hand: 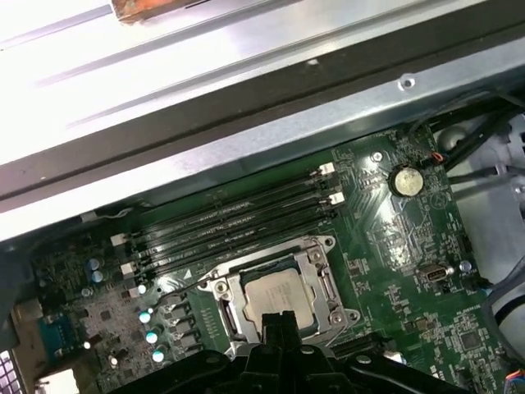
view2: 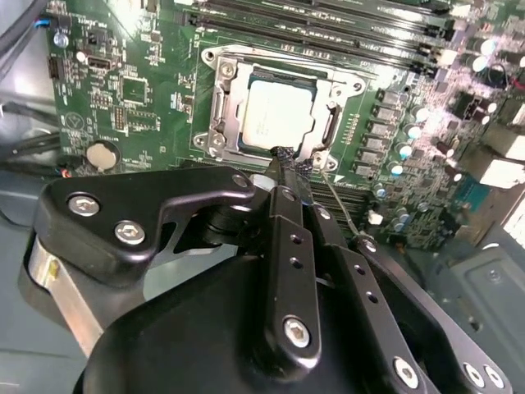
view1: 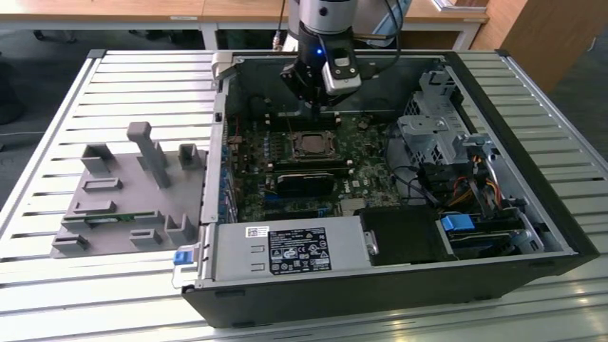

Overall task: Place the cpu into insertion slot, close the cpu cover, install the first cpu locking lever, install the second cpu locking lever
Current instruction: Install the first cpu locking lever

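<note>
Gripper (view2: pixel 283 158) fingers pinched together, nothing visibly held, tips hiding part of the cpu cover (view2: pixel 220 107). Just beyond, the cpu (view2: pixel 277 115) sits socketed inside that frame. Second wrist view: a thin locking lever (view2: pixel 338 203) slants beside the tips.

A black computer case (view1: pixel 494 278) lies open on its side on a slatted metal tabletop (view1: pixel 114 299), its green motherboard (view1: pixel 371 178) exposed. A labelled silver power supply (view1: pixel 285 253) sits along the case's near edge, with a blue latch (view1: pixel 185 256) at its corner and a metal drive cage (view1: pixel 432 135) toward the exterior view's right. A grey fixture plate (view1: pixel 114 214) with upright blocks rests beside the case. In the first wrist view, a coin battery (hand: pixel 404 180) sits near the black memory slots (hand: pixel 230 226).
</note>
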`<action>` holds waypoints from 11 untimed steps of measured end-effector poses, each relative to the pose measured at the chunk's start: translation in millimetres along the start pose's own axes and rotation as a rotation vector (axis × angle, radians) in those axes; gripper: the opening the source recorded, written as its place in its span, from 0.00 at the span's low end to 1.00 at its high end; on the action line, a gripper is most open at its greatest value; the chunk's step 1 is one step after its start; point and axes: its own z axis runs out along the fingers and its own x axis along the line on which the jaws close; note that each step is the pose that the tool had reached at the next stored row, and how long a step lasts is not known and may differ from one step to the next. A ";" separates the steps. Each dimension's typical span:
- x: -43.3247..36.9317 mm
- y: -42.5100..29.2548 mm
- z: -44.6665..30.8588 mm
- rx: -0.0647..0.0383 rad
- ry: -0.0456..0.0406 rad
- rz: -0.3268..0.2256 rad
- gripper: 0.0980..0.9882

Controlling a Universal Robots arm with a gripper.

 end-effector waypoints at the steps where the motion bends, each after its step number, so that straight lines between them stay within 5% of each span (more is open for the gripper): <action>1: 0.0 0.0 0.0 0.000 0.0003 -0.012 0.01; 11: 0.2 -0.1 0.0 0.000 0.0016 -0.122 0.01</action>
